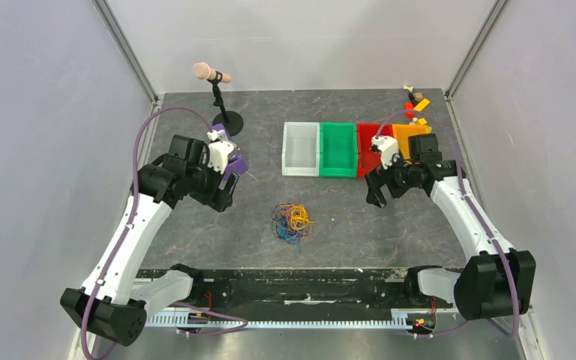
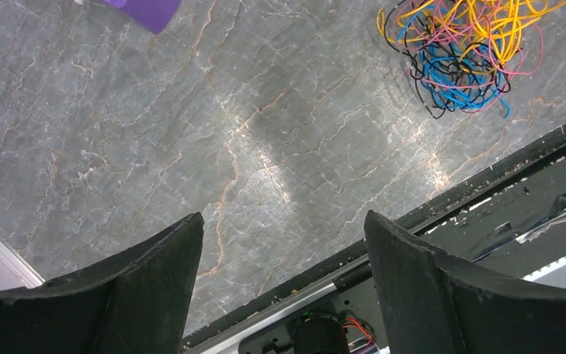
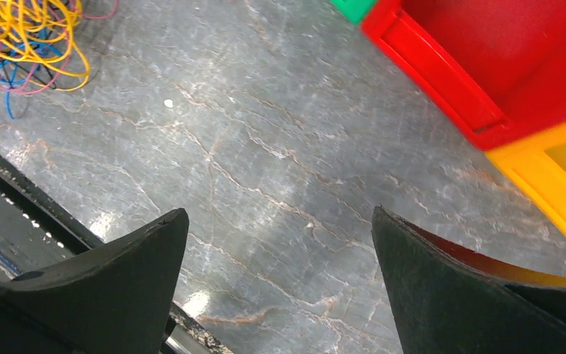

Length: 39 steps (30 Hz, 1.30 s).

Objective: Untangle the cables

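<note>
The cables (image 1: 292,221) lie in one tangled clump of yellow, pink-red, blue and black wire on the grey table, midway between the arms. The left wrist view catches the clump (image 2: 463,51) at its top right; the right wrist view catches it (image 3: 26,40) at its top left. My left gripper (image 1: 225,201) hovers left of the clump, apart from it, open and empty (image 2: 284,225). To the clump's right, near the bins, my right gripper (image 1: 379,196) also stands open, with only bare table between its fingers (image 3: 280,221).
A row of bins stands at the back: clear (image 1: 301,148), green (image 1: 337,148), red (image 1: 369,142), orange (image 1: 411,135). A microphone stand (image 1: 225,112) rises at the back left. Small toy pieces (image 1: 416,101) sit in the back right corner. A black rail (image 1: 285,281) edges the table's near side.
</note>
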### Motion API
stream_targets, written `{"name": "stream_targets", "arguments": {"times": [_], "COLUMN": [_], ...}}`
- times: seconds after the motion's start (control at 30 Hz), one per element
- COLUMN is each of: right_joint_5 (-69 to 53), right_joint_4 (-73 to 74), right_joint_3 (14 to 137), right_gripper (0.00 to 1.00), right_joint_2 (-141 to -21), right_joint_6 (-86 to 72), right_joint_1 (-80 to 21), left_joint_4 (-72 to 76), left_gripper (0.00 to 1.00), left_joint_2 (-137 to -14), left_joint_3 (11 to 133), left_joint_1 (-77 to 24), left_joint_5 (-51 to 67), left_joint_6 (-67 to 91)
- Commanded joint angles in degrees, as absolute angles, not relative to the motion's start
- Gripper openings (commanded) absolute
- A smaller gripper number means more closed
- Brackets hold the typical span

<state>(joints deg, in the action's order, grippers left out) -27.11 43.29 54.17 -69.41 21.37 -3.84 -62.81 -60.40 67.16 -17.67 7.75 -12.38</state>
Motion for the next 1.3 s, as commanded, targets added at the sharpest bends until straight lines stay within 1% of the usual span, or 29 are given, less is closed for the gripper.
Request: {"name": "stream_targets", "arguments": {"times": [0.0,0.1,0.17,0.3,0.4,0.47,0.57,0.63,0.77,0.87,0.97,1.2,1.27], "right_joint_5": [-28.4,-29.3,-30.1,-30.4,-29.9,-29.4,-28.2,-27.6,-28.7,-31.0,-31.8,-34.3,-35.2], "right_joint_4": [44.5,44.1,44.2,43.3,40.8,37.7,34.7,32.8,27.0,19.6,13.8,6.9,3.2], "right_joint_3": [58.5,59.0,59.4,59.0,56.9,54.7,52.8,52.6,52.5,50.3,49.3,49.1,47.4], "right_gripper": [0.98,0.98,0.98,0.98,0.98,0.98,0.98,0.98,0.98,0.98,0.97,0.92,0.88], "right_joint_2": [-71.2,-72.3,-73.3,-75.5,-76.8,-77.1,-78.4,-79.5,-81.6,-82.7,-85.5,-92.3,-93.2], "right_joint_6": [23.6,26.0,27.2,27.2,27.1,26.3,25.1,24.1,19.6,13.0,8.9,3.2,0.3], "right_joint_1": [-7.3,-10.2,-11.8,-16.9,-21.9,-24.9,-29.8,-32.4,-36.4,-37.3,-37.7,-37.8,-37.9], "left_joint_4": [-62.6,-58.1,-53.9,-49.0,-52.9,-51.1,-42.0,-35.4,-30.4,-24.4,-20.1,-5.5,-2.5], "left_gripper": [0.87,0.87,0.87,0.87,0.87,0.87,0.87,0.87,0.88,0.84,0.79,0.79,0.79], "left_joint_2": [-60.7,-60.1,-59.1,-58.8,-62.7,-62.8,-57.2,-53.3,-50.2,-53.6,-60.9,-70.9,-74.4], "left_joint_3": [71.9,74.2,73.5,72.0,71.1,66.9,56.4,50.4,42.6,40.0,39.1,34.3,34.0], "left_joint_1": [-17.4,-17.5,-17.4,-17.5,-17.5,-17.7,-18.3,-19.7,-22.2,-23.5,-24.7,-29.1,-30.6], "left_joint_5": [10.9,11.6,13.2,22.4,32.2,33.3,34.9,32.5,31.4,29.4,32.2,29.6,28.1], "left_joint_6": [-12.4,-9.0,-6.4,-6.6,-11.6,-11.0,-10.1,-9.4,-13.9,-8.1,1.4,15.3,18.5]}}
